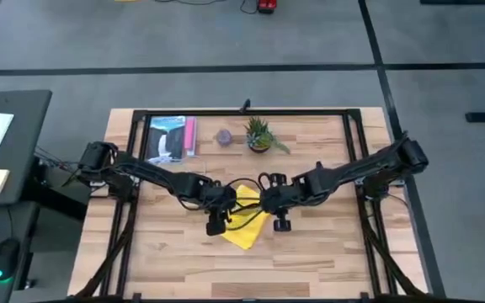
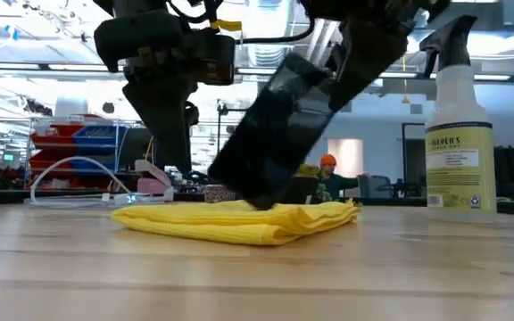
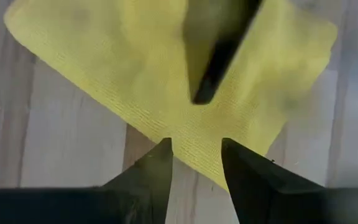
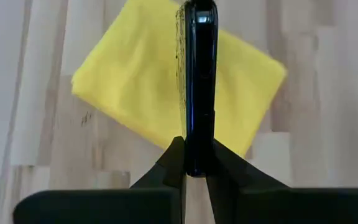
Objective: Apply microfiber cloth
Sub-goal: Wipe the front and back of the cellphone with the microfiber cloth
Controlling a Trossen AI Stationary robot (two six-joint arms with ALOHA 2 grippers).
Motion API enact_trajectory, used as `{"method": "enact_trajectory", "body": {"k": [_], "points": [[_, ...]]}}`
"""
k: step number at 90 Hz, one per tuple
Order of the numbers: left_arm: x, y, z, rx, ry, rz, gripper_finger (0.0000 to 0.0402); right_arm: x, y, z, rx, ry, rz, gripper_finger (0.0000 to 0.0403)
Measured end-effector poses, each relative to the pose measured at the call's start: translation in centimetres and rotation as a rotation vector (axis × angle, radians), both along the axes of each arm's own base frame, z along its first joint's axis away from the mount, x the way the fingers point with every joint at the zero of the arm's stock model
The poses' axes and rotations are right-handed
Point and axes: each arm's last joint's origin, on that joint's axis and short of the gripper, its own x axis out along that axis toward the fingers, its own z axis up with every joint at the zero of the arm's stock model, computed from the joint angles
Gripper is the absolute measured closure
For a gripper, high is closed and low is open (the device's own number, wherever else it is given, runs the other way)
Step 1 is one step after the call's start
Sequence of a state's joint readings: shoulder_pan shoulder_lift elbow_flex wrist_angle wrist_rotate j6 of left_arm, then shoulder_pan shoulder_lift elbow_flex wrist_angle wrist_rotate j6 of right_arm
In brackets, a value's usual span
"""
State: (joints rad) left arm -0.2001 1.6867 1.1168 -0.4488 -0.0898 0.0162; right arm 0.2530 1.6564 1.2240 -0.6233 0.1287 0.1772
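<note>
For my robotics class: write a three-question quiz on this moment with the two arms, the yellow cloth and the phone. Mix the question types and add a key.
1. True or false: the right gripper is shut on the black smartphone.
2. Multiple choice: where is the microfiber cloth? A. lying folded on the wooden table B. hanging from the left gripper C. draped over the spray bottle
3. Fill in: in the low view, the smartphone is tilted, with its lower end meeting the ____.

Key
1. True: its fingers clamp the phone's edge.
2. A. The left gripper is open above the cloth's edge, holding nothing.
3. Cloth.
</note>
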Motion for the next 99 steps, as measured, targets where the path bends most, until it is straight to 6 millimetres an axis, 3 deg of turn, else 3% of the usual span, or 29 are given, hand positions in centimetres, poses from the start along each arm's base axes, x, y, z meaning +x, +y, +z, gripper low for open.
{"method": "enact_trajectory", "body": {"k": [17,39,75,99], "points": [[-0.4,0.1,0.0,0.010,0.034,0.017,0.0284,0.1,0.1,-0.4,-0.007,0.019,0.004,0.0380],[-1.4,0.3,0.8,0.048,0.025,0.071,0.0283,0.1,0.1,2.0,-0.008,0.000,0.004,0.0380],[-5.5,1.1,-0.3,-0.091,-0.323,0.175,0.0283,0.1,0.0,2.0,-0.025,0.006,0.029,0.0380],[-6.8,1.5,-0.3,-0.094,-0.384,0.216,0.0283,0.3,0.1,4.0,-0.007,-0.008,0.018,0.0380]]}}
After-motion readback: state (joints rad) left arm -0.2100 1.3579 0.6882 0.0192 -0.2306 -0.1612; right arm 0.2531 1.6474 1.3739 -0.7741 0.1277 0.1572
